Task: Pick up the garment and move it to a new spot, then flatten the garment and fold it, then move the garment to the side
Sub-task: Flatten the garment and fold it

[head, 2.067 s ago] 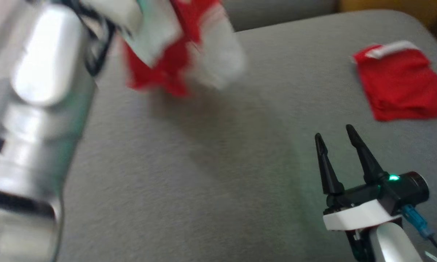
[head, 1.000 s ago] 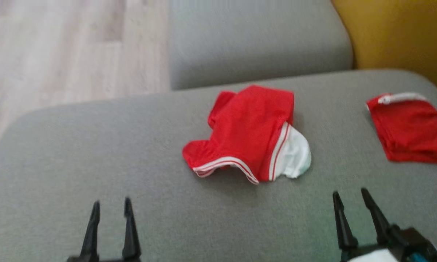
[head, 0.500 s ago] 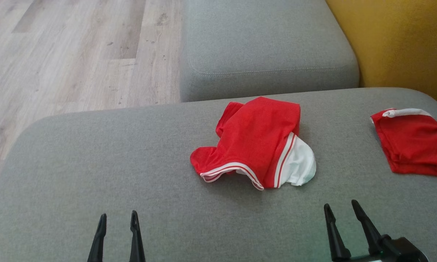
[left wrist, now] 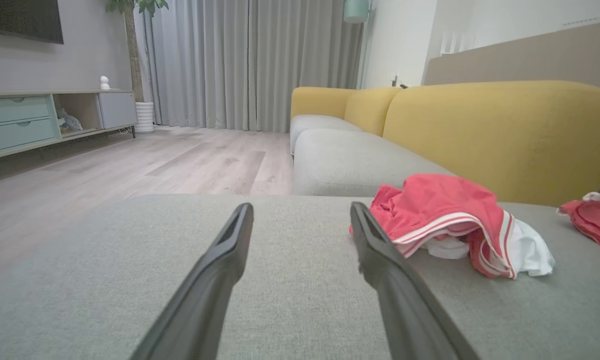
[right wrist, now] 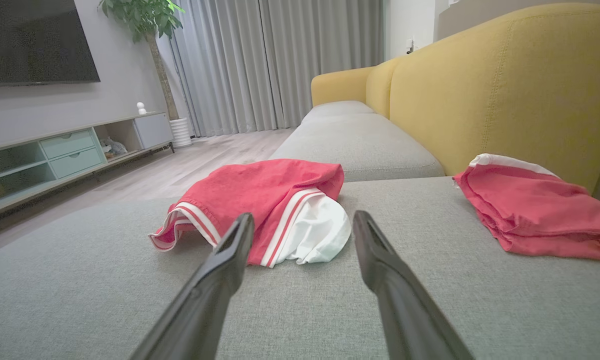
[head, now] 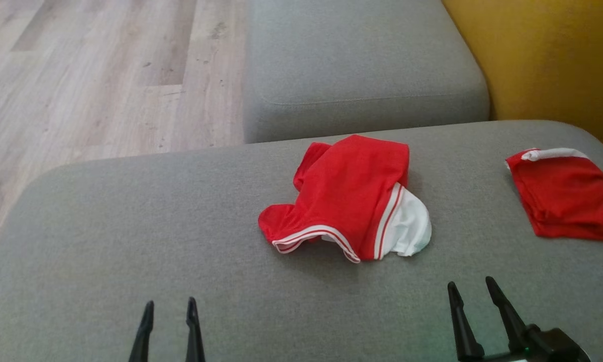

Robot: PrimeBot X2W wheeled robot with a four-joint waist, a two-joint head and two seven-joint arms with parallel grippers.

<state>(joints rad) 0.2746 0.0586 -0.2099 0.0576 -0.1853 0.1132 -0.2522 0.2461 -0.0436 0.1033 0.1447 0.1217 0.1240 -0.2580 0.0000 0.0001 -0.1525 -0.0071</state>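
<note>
Watching the garment (head: 344, 193): lies crumpled mid-seat on the grey woven sofa cushion (head: 130, 226). Runs on a slant, far-right to near-left, with the white-striped hem turned toward the robot. Looks like shorts, though hard to say in that heap. Sits ahead of the left pincer (head: 171, 301) and right pincer (head: 471, 282), between them, nearer the right, touching neither. Spread wide on both sides, gripping nothing. Shows soft red knit, white lining spilling out rightward. Spotting a second red piece (head: 565, 196), flatter, well apart.
</note>
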